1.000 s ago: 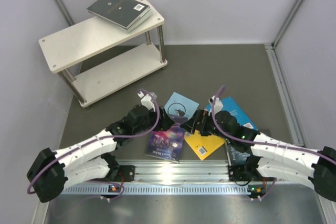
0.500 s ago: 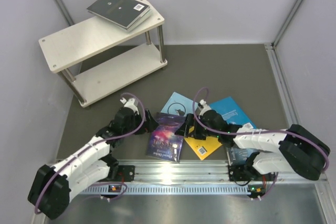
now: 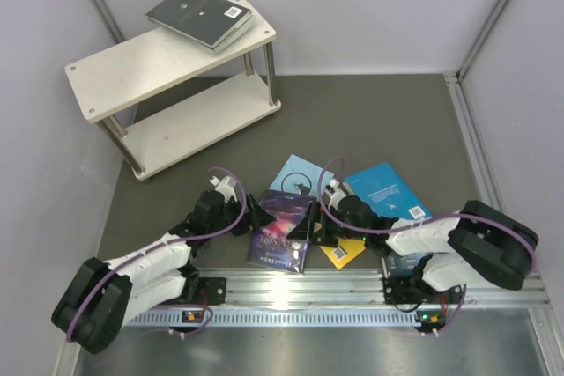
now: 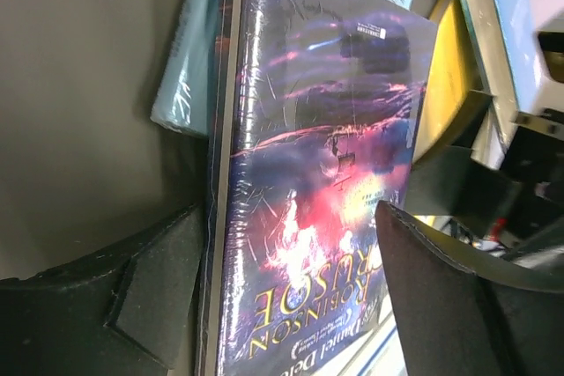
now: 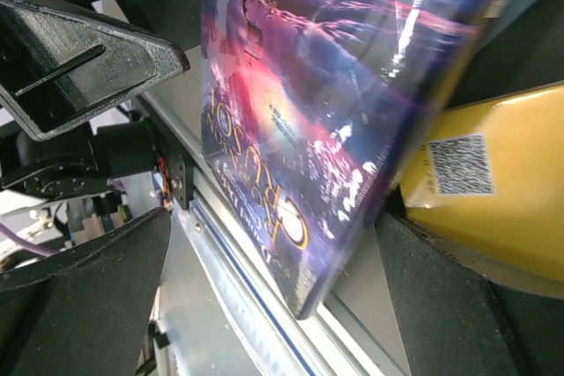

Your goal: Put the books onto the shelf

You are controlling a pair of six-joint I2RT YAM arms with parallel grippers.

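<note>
The purple galaxy book point(image 3: 280, 231) lies near the table's front edge, its right side propped on the yellow book point(image 3: 345, 251). My left gripper point(image 3: 256, 215) is open at its left edge; in the left wrist view the purple book point(image 4: 317, 182) fills the gap of the gripper point(image 4: 291, 305). My right gripper point(image 3: 318, 228) is wide open at the book's right edge, and the purple book point(image 5: 317, 103) has its corner between those fingers point(image 5: 273, 297). Nearby lie a light blue book point(image 3: 301, 175) and a bright blue book point(image 3: 384, 188). On the shelf point(image 3: 132, 68) rest two dark books point(image 3: 199, 15).
A dark blue book point(image 3: 398, 263) lies partly under the right arm. The aluminium rail point(image 3: 300, 292) runs along the near edge, just below the purple book. Grey walls close in the table on the left, right and back.
Both grippers have closed in on the purple book from either side; the left one drew back toward me and opened wider. The book's right side now sits raised.
</note>
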